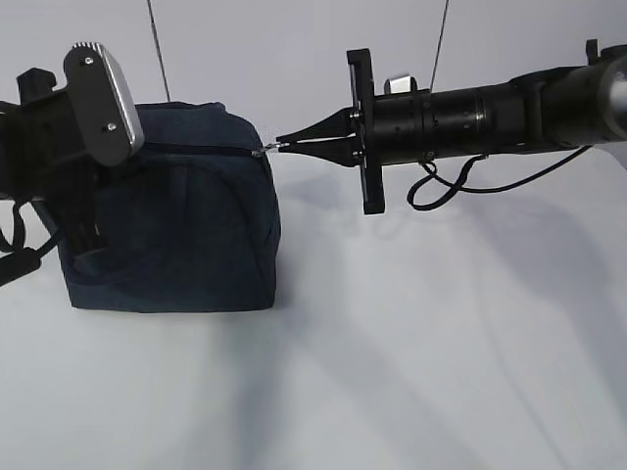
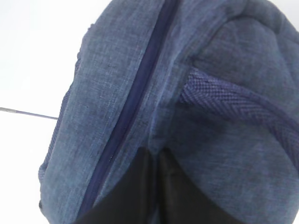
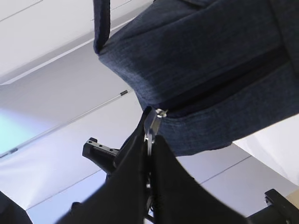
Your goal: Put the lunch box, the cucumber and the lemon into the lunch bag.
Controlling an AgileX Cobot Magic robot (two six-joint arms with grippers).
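- Lunch bag [image 1: 181, 220]: dark navy fabric, boxy, standing upright on the white counter [image 1: 411, 372] at the left of the exterior view.
- Zipper [image 2: 135, 93]: a darker navy line running along the bag's upper edge; it reads as closed along the stretch that shows in the left wrist view and in the exterior view.
- Zipper pull [image 3: 152, 128]: small metal piece with a ring, at the bag's right-hand corner, sticking out toward the right arm.
- Strap handle [image 2: 243, 105]: woven navy webbing, lying against the bag's fabric in the left wrist view.
- Right end effector [image 1: 294, 143]: reaching in level from the right of the exterior view, fingers pressed together and pinching the metal zipper pull at the bag's corner.
- Left end effector [image 2: 154, 186]: at the bag's left end; its dark fingers sit close together with a fold of the navy fabric drawn up between them just beside the zipper line.
- Left arm body [image 1: 73, 127]: black, with a silver-edged camera housing, covering the bag's upper left corner in the exterior view.
- Loose black cable [image 1: 441, 186]: hangs in a loop under the right arm, clear of the counter.
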